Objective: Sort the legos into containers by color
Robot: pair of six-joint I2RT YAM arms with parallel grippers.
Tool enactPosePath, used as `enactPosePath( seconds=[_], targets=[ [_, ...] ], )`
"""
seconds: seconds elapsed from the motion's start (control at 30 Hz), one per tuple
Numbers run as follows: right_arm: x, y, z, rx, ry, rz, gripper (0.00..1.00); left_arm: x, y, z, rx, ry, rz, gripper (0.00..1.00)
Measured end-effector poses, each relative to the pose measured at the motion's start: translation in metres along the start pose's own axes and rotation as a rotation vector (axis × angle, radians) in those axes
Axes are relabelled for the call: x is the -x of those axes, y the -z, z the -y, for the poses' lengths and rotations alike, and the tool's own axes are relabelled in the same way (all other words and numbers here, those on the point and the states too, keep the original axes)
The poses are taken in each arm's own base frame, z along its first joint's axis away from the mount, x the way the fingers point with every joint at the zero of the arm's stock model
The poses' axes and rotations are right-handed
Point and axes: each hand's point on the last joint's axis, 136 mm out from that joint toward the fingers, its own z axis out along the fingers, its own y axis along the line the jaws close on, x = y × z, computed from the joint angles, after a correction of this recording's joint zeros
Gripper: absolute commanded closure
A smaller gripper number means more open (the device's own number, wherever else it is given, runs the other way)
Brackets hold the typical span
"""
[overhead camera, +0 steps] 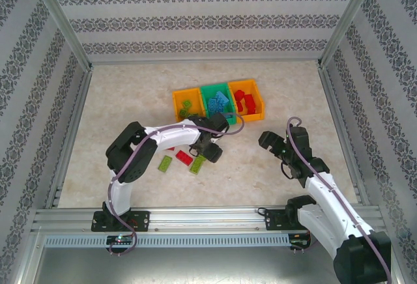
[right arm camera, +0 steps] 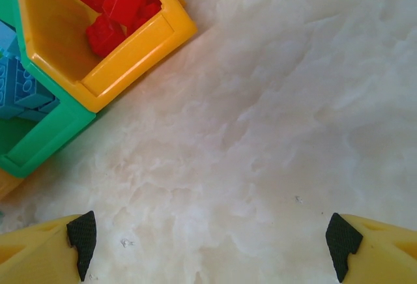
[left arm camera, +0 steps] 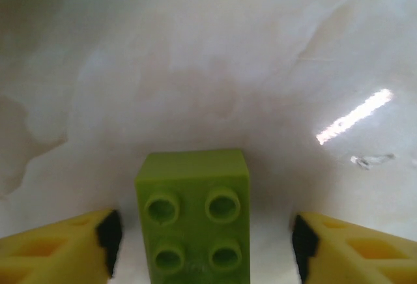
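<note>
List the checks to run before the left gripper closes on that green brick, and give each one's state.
1. Green brick lies between the left gripper fingers: ok.
2. Brick centred in the gap: not ok, it sits nearer one finger.
3. Jaws wide enough for the brick: ok, gaps on both sides.
4. Left orange bin, holding green bricks, has room: ok.
5. Right gripper out of the way: ok, open over bare table.
6. Red brick clear of the fingers: cannot tell.
</note>
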Motion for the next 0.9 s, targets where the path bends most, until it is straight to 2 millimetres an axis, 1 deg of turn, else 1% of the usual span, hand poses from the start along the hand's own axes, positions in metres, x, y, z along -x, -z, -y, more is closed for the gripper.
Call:
enactPosePath(
  seconds=[0.07,0.23,0.33,0.4,0.5,0.57,0.63,0.77,0.83,0.9],
  targets=[
    [-0.001,0.0,-0.001,0.005,0.001,-0.005,0.06,0.005,0.003,0.002,-0.006,-0.002,0.01,0.43],
    [-0.007,-0.005,0.001,-0.003,0.002,-0.038,0.06,0.007,0.001,0.002,-0.011,0.0,0.005,0.67],
    [-0.011,-0.008,0.001,-0.003,0.002,-0.061,0.06,0.009,0.002,0.0,-0.015,0.015,0.008,0.72],
    [-0.013,-0.009,0.001,-0.002,0.002,-0.073,0.07,0.011,0.003,-0.005,-0.013,0.036,0.012,0.74],
    [-0.015,-0.012,0.001,-0.001,0.002,-0.088,0.07,0.018,0.013,-0.022,-0.009,0.1,0.038,0.74],
    [-0.017,-0.014,0.0,0.0,0.008,-0.095,0.07,0.026,0.03,-0.039,-0.003,0.157,0.085,0.73],
    [-0.022,-0.016,-0.005,0.009,0.022,-0.108,0.08,0.038,0.053,-0.059,0.004,0.218,0.146,0.73],
    [-0.036,-0.023,-0.018,0.028,0.06,-0.15,0.07,0.071,0.098,-0.101,0.023,0.345,0.284,0.71],
    [-0.043,-0.027,-0.024,0.032,0.084,-0.177,0.07,0.082,0.111,-0.12,0.033,0.399,0.324,0.7],
    [-0.049,-0.032,-0.029,0.03,0.105,-0.2,0.07,0.09,0.115,-0.138,0.043,0.449,0.342,0.69]
  ],
)
